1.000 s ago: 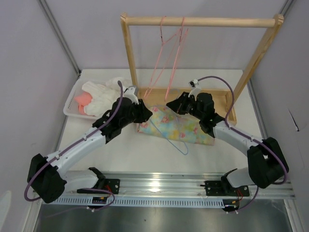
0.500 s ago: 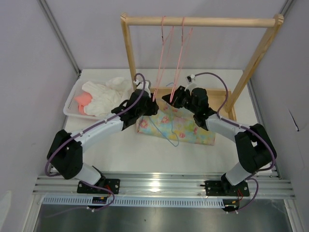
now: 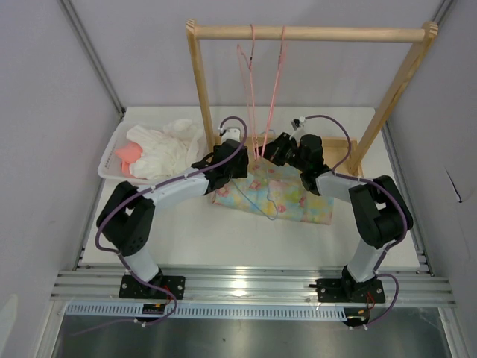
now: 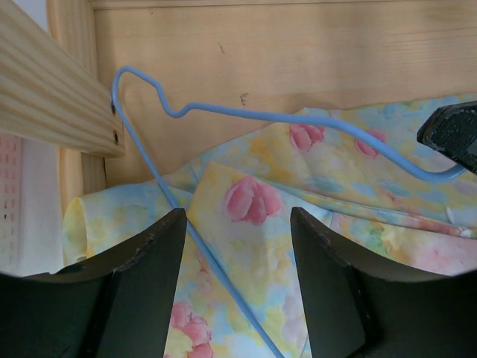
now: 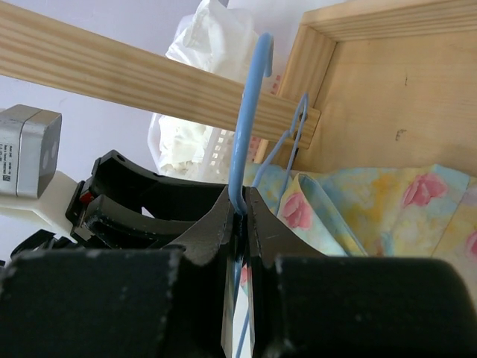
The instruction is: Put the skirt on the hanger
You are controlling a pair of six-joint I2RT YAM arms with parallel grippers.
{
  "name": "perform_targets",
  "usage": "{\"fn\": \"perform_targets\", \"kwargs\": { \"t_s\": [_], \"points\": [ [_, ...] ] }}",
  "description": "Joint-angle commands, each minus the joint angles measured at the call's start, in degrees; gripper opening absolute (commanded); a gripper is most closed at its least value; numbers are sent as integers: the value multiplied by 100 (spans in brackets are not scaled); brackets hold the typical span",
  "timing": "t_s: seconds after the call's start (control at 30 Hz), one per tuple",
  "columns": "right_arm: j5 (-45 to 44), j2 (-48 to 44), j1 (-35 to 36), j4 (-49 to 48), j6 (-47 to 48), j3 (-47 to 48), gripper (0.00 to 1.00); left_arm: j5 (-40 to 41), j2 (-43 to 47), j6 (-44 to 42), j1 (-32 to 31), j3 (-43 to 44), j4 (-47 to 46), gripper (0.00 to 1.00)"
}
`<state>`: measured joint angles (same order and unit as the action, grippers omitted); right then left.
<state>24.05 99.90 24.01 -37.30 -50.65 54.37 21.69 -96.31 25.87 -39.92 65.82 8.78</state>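
While the skirt (image 3: 298,198) lies rumpled at the foot of the wooden rack (image 3: 197,89), the right gripper (image 5: 240,209) pinches the blue hanger (image 4: 261,114) by its wire, and the left gripper (image 4: 238,224) hovers, fingers spread, above cloth and wire. Closing there could trap the wire along with the cloth. The thin wire could also twist in the pinch, or its hook could snag the rack.

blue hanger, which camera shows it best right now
Left wrist: the hanger fills the frame, its bent wire lying over the skirt. Right wrist shows one end, pinched in the right gripper, and a far corner behind it. The top view shows only a faint thin line.
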Motion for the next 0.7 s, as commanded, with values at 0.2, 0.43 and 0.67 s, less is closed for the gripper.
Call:
{"fn": "perform_targets", "kwargs": {
  "t_s": [0.2,0.43,0.67],
  "points": [
    [750,267,-19,-427,-419,144,0,-50,-511,-521,-7,484,-43,66],
    [838,293,-19,-401,-445,39,0,-552,-818,-434,63,563,98,66],
    [829,241,-19,-357,-384,12,0,-605,-766,-337,63,537,80,44]
  ]
}}
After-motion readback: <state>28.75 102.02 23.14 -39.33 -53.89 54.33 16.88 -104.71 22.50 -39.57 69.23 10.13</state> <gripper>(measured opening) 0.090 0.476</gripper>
